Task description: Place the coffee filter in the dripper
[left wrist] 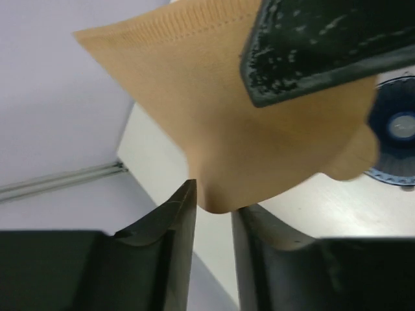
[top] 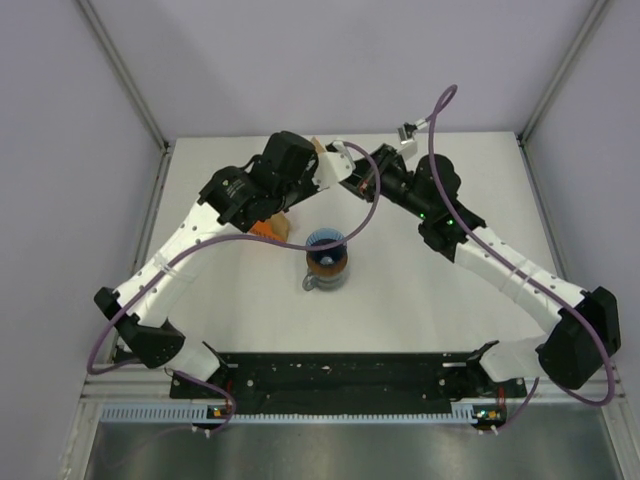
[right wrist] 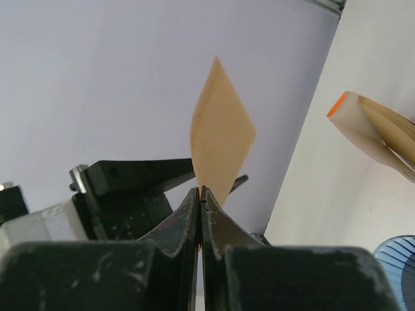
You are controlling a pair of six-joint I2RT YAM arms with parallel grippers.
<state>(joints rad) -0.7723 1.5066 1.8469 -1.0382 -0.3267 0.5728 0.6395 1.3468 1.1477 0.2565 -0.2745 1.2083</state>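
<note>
Holding one tan coffee filter (right wrist: 220,139) in the air, right gripper (right wrist: 200,189) pinched tight on its edge, left gripper (left wrist: 217,199) with jaws a little apart around its tip, one blue dripper (top: 325,240) sitting apart on one jug (top: 315,281), one orange pack (top: 268,228) nearby.

The left arm (top: 185,248) and right arm (top: 500,265) slant in over the far half of the worktop (top: 430,320), and the left hand (left wrist: 214,204) and right hand (right wrist: 200,191) meet tip to tip there, the paper filter (left wrist: 259,149) pinched flat in the right one, so that spot is blocked. The filter pack (top: 268,228) lies under the left arm, just beside the blue dripper (top: 325,240), crowding its far-left side. A purple cable (top: 372,208) loops near its far-right. Its top and near side stand open.
</note>
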